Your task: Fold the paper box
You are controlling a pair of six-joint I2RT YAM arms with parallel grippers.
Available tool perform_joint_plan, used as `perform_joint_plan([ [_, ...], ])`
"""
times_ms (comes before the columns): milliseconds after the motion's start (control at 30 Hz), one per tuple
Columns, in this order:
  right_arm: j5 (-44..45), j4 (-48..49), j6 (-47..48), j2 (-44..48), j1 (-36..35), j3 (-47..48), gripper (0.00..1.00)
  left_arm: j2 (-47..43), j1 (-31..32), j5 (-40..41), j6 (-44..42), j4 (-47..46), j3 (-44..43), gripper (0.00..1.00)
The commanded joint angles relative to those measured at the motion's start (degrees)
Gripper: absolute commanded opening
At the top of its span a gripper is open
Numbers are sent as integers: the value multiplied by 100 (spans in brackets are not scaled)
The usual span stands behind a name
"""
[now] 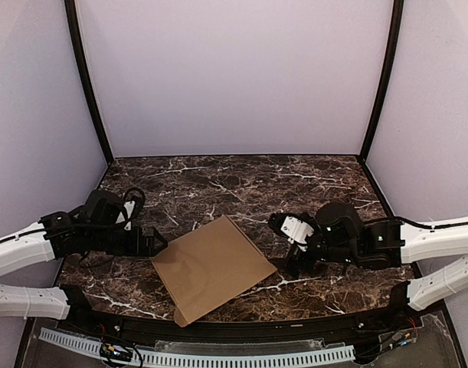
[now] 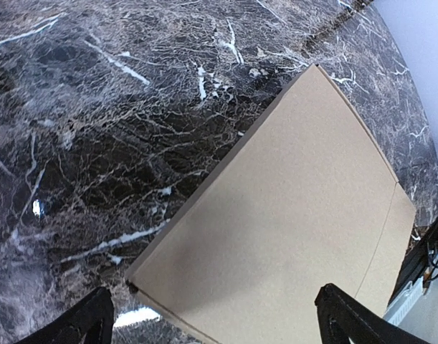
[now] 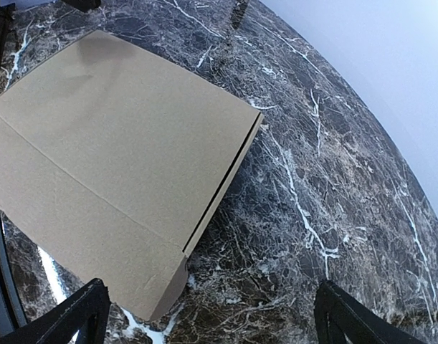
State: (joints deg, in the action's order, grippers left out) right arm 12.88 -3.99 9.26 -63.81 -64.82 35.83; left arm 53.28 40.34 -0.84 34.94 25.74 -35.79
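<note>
The plain brown corrugated-cardboard paper box [image 1: 213, 268] is lying folded flat on the dark, white-veined marble table [image 1: 218, 184]. The left gripper [image 1: 158, 244] is hovering just beside the box's left corner and the right gripper [image 1: 286, 247] near its right corner, both standing spread wide and gripping nothing.

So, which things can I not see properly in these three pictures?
Inside of the paper box: every view, its closed lid covers it.
The left tool's fingers: left wrist view, bottom edge cuts off all but the tips.
The right tool's fingers: right wrist view, same.
Box underside: every view, it lies on the table.
</note>
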Motion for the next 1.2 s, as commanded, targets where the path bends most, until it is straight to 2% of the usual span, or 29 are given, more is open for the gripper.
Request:
perform_joint_plan([
  [0,-80,-87,496,-265,112,282,99,-963,-26,14,1055,812,230,99],
  [133,-130,-64,521,-462,144,316,99,-1476,-26,-228,1842,812,538,99],
  [300,-149,71,346,-701,180,220,99,-1579,-26,-543,2371,679,895,99],
  [567,-103,166,109,-650,185,-22,99,-964,-24,-1012,2757,-262,1277,99],
  [633,-65,174,75,-598,183,-84,99,-697,-18,-1102,2700,-457,1257,95],
  [833,5,213,28,-385,180,-221,99,-19,-17,-1253,2437,-639,1085,77],
  [967,45,209,-9,-274,181,-257,99,94,-18,-1305,2445,-732,1114,58],
  [1167,31,218,-3,-182,181,-305,99,98,-17,-1273,2454,-763,1151,36],
])
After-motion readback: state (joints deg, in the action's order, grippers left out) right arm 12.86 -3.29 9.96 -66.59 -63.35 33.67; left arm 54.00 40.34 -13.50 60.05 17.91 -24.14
